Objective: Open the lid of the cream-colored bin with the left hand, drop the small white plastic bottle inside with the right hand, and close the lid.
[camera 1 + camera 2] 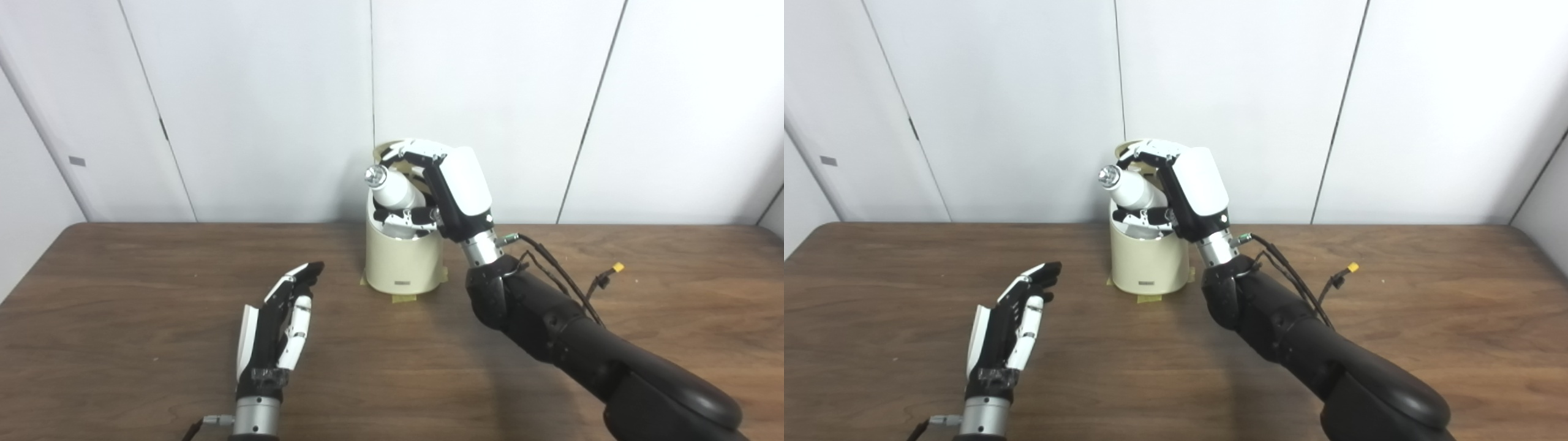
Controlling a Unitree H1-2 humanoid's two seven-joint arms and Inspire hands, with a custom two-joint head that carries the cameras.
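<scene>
The cream-colored bin stands at the back middle of the wooden table, its lid raised behind my right hand. My right hand hovers over the bin's mouth, shut on the small white plastic bottle. The bottle lies tilted, its silvery cap pointing up and left above the rim. My left hand is held up over the table, well left of and nearer than the bin, open with fingers extended and nothing in it.
Tape tabs hold the bin's base to the table. Loose black cables with a yellow plug hang from my right forearm. White wall panels rise right behind the bin.
</scene>
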